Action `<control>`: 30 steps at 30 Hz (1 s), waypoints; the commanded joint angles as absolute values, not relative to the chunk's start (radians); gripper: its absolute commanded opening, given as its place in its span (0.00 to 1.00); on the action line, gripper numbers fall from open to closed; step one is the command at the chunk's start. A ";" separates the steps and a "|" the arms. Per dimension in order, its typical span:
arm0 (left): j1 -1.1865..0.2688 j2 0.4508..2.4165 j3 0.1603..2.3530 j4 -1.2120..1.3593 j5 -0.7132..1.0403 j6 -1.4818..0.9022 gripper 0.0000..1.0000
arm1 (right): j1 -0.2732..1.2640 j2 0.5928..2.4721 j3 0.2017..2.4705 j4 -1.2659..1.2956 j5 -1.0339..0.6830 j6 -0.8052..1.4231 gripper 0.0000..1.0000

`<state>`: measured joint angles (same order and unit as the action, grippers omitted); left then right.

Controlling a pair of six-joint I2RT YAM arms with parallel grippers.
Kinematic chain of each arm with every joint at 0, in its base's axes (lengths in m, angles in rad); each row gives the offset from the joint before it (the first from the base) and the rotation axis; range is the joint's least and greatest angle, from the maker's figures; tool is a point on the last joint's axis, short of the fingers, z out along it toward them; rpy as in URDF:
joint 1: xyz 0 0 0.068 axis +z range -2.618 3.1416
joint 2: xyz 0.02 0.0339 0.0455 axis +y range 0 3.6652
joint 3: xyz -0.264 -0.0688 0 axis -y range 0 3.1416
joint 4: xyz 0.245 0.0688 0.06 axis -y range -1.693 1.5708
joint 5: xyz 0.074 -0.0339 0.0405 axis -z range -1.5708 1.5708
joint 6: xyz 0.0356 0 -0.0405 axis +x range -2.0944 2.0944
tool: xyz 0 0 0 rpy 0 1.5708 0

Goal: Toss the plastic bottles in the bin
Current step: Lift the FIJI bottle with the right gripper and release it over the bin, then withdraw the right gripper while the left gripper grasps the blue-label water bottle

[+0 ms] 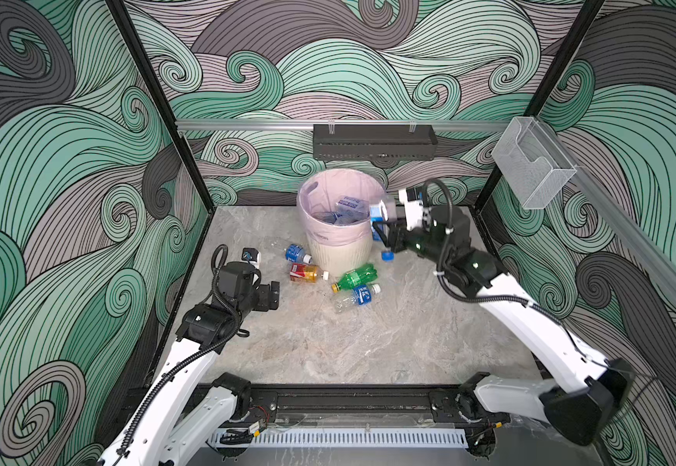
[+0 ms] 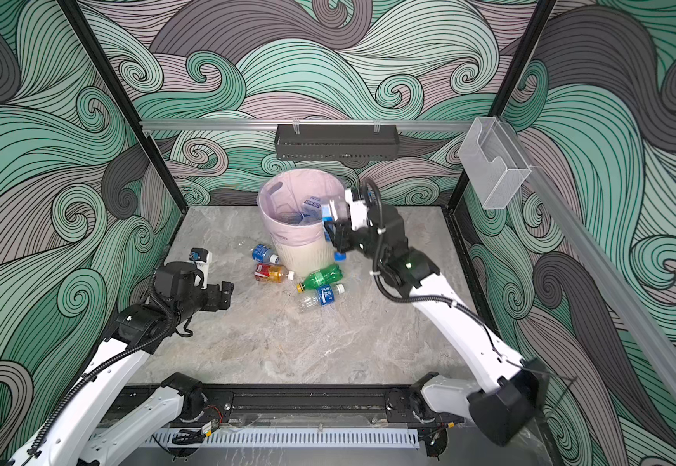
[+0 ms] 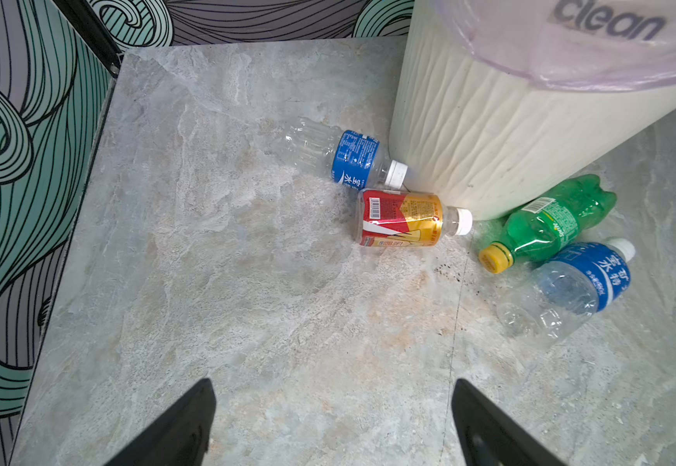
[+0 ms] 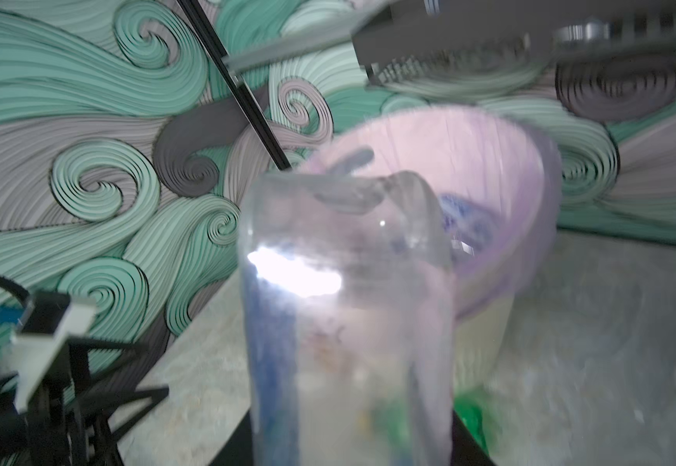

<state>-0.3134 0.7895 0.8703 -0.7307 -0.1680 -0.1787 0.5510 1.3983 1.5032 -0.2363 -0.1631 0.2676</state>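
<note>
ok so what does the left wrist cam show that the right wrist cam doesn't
Only left wrist: the red-label bottle and a blue-label bottle lying at the foot of the bin. Only right wrist: the held bottle in the right gripper, blurred, the bin's open mouth and the black wall rack. Both: the bin, its pink bag, the marble table.
</note>
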 commanded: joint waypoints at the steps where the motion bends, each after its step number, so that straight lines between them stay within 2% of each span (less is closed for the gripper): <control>1: -0.305 0.775 0.900 -0.710 -0.135 -0.218 0.93 | 0.546 1.631 1.799 -0.390 -0.210 0.177 0.63; 3: -0.305 0.765 0.899 -0.715 -0.136 -0.245 0.94 | 0.547 1.770 2.002 -0.495 -0.187 0.164 0.82; 5: -0.305 0.751 0.894 -0.710 -0.125 -0.274 0.94 | 0.546 1.848 2.131 -0.564 -0.157 0.162 0.87; 7: -0.305 0.743 0.886 -0.705 -0.100 -0.272 0.94 | 0.546 1.839 2.124 -0.541 -0.144 0.169 0.88; 12: -0.308 0.765 0.884 -0.743 -0.119 -0.185 0.92 | 0.546 1.659 1.883 -0.409 -0.108 0.131 0.91; 17: -0.314 0.810 0.876 -0.688 -0.012 -0.136 0.89 | 0.544 1.441 1.638 -0.368 -0.062 0.078 0.97; 21: -0.365 0.892 0.884 -0.647 0.004 -0.102 0.89 | 0.523 1.282 1.454 -0.365 0.032 0.056 1.00; 30: -0.529 1.125 0.944 -0.540 0.065 -0.020 0.89 | 0.336 1.029 0.981 -0.393 -0.010 0.290 1.00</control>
<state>-0.5034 1.0809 0.8867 -0.6033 0.0177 -0.0597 0.3725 1.0653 1.0847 -0.3622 -0.0002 0.1848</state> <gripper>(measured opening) 0.889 0.998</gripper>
